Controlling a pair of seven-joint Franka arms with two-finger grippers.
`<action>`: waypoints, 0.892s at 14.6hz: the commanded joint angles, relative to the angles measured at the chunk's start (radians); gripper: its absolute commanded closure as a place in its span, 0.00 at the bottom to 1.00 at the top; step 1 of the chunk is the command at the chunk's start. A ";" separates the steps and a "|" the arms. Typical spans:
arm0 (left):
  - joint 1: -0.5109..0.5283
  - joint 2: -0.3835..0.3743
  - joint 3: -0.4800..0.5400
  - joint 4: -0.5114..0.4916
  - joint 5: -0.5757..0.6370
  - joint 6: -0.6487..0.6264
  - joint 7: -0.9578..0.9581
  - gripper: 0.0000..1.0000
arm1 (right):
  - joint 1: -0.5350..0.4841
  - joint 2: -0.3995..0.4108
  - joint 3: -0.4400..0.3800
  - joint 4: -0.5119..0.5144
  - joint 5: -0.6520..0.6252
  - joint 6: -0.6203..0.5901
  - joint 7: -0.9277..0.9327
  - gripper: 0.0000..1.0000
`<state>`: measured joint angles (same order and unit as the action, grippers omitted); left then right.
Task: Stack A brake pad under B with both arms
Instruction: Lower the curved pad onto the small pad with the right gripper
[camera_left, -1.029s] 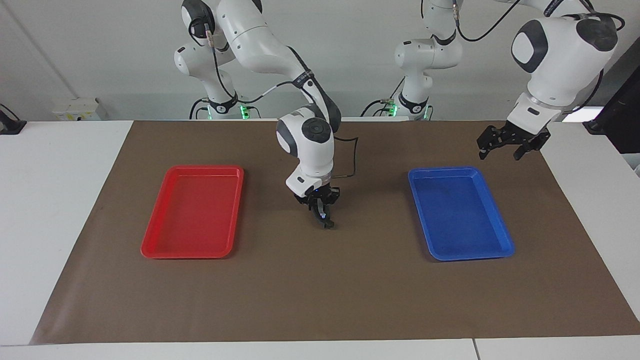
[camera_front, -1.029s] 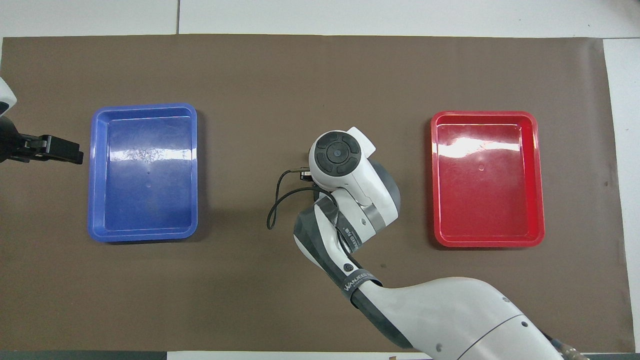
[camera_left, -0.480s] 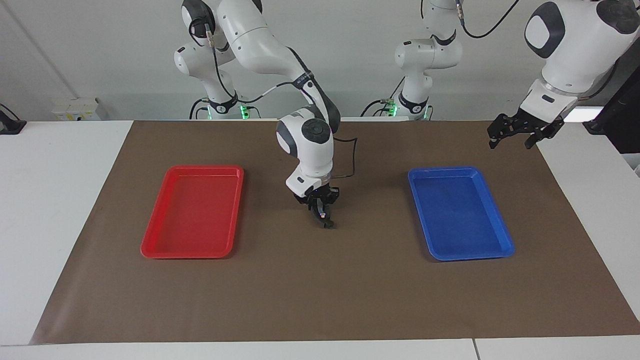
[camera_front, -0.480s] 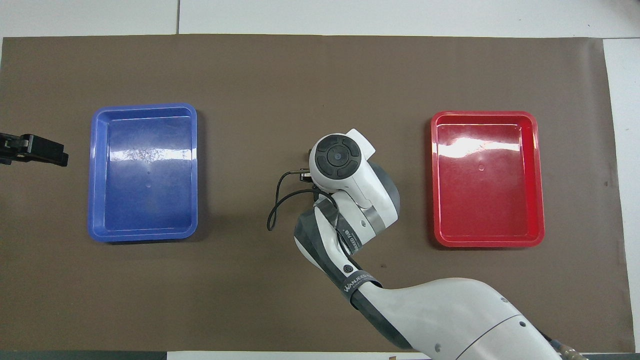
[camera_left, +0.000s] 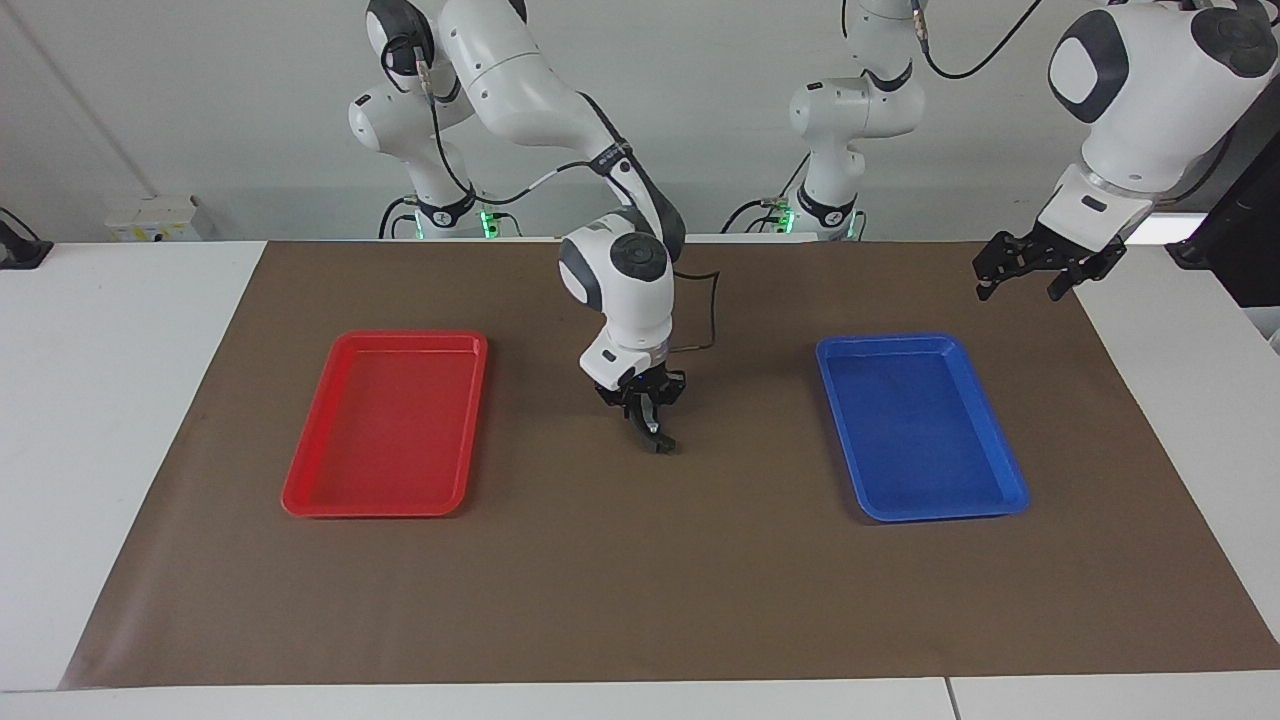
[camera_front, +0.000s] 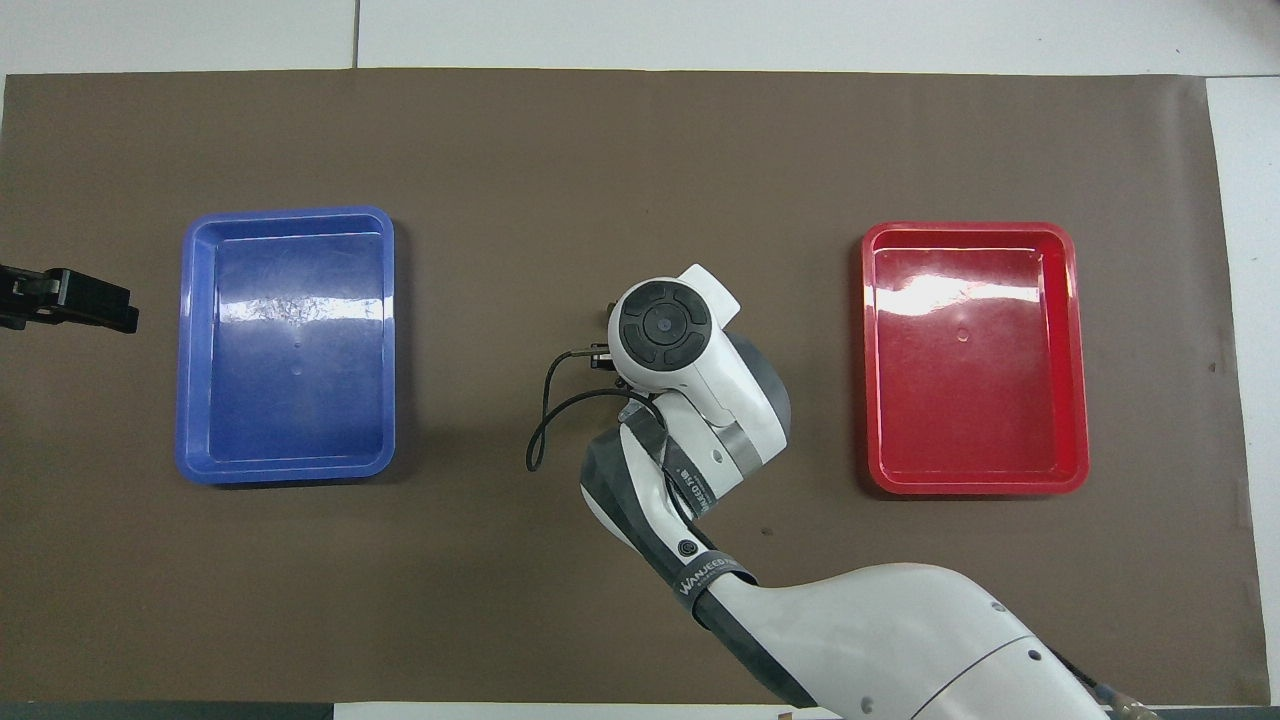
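1. The right pincer (camera_left: 648, 425) hangs low over the middle of the table (camera_left: 640, 600), between the red tray (camera_left: 385, 425) and the blue tray (camera_left: 920, 430), clenched on a dark curved piece (camera_left: 655, 440); which brake pad it is, I cannot tell.
2. The left pincer (camera_left: 1035, 270) waits, raised and released, over the table's edge at the left arm's end.

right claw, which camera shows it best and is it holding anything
The facing view. There the right claw hangs low over the brown mat, between the red tray and the blue tray, gripping a small dark piece. In the overhead view the arm's own wrist covers the claw and the piece.
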<state>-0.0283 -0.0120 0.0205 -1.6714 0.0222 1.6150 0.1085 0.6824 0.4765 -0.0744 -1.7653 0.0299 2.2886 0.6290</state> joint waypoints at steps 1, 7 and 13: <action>0.016 -0.003 -0.011 -0.004 0.016 -0.010 0.008 0.01 | -0.001 -0.036 0.001 -0.057 0.010 0.029 -0.002 0.92; 0.016 -0.003 -0.011 -0.004 0.016 -0.010 0.008 0.01 | -0.007 -0.038 0.001 -0.065 0.010 0.035 -0.003 0.92; 0.016 -0.003 -0.011 -0.004 0.016 -0.010 0.008 0.01 | -0.012 -0.041 0.001 -0.080 0.010 0.038 -0.003 0.40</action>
<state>-0.0271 -0.0120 0.0205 -1.6714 0.0222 1.6149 0.1085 0.6820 0.4643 -0.0747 -1.7891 0.0310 2.3121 0.6290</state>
